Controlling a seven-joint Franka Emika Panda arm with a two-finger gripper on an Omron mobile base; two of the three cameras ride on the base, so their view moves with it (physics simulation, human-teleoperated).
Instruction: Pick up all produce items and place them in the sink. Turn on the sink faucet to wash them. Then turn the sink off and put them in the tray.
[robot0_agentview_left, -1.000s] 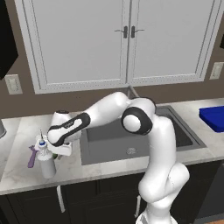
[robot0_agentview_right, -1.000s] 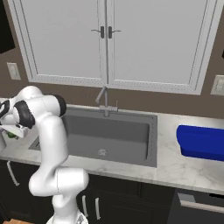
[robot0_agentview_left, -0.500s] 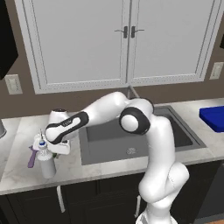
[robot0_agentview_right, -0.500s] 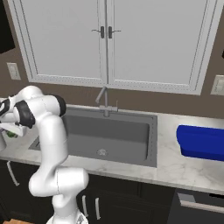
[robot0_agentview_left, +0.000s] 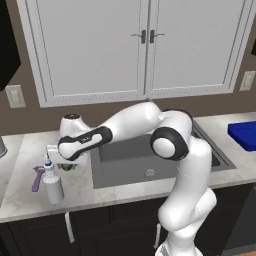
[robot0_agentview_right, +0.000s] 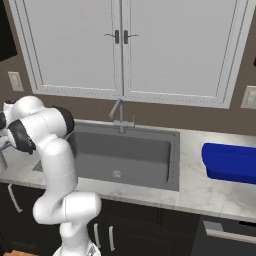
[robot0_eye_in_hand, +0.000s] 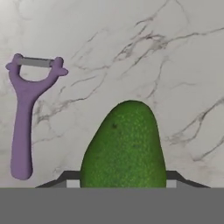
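One green fruit (robot0_eye_in_hand: 124, 146) sits clenched between the gripper (robot0_eye_in_hand: 124, 183) tips, ready for the sink (robot0_agentview_left: 150, 155); peeler (robot0_eye_in_hand: 26, 118) left aside.

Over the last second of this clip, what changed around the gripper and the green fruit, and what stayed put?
The gripper stayed over the counter left of the sink and its jaws narrowed around the green fruit, which now sits between the fingertips; the fruit is not visibly lifted. The purple peeler, white bottle, faucet and blue tray stayed as they were.

White wall cabinets (robot0_agentview_left: 145, 47), brown wall (robot0_agentview_right: 150, 115), marble counter (robot0_eye_in_hand: 144, 52).
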